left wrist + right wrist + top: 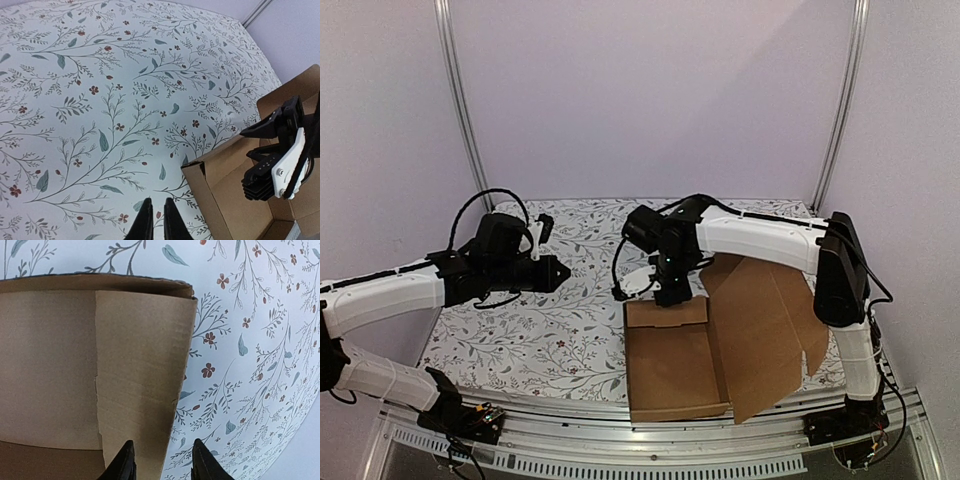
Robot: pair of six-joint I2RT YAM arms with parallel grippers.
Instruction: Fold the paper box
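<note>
Find the paper box (670, 365) at the near right of the desk (520, 330): a shallow tray with its walls up and a wide lid panel (770, 315) leaning open to the right.

See the right gripper (162, 460) at the tray's far wall, jaws parted to a middling gap, straddling the far edge of the inner flap (140, 370) and clamping nothing. See the left gripper (158, 222) hovering over bare desk just left of the box's far left corner, jaws almost together and empty.

Treat the step, by the look of it, as seating that far flap against its wall. To do it well:

- Press near the crease, not at the free edge, so the board bends where it is scored instead of buckling.
- Come straight down along the wall; a slanted push would likely shove the light tray across the cloth.
- Bring the left gripper against the left wall as a brace before pushing hard.
- Expect corrugated board to spring back: push a little past flat, then check that the flap lies flush before lifting away.
- Mind the open lid panel on the right and swing the right arm clear of it.
</note>
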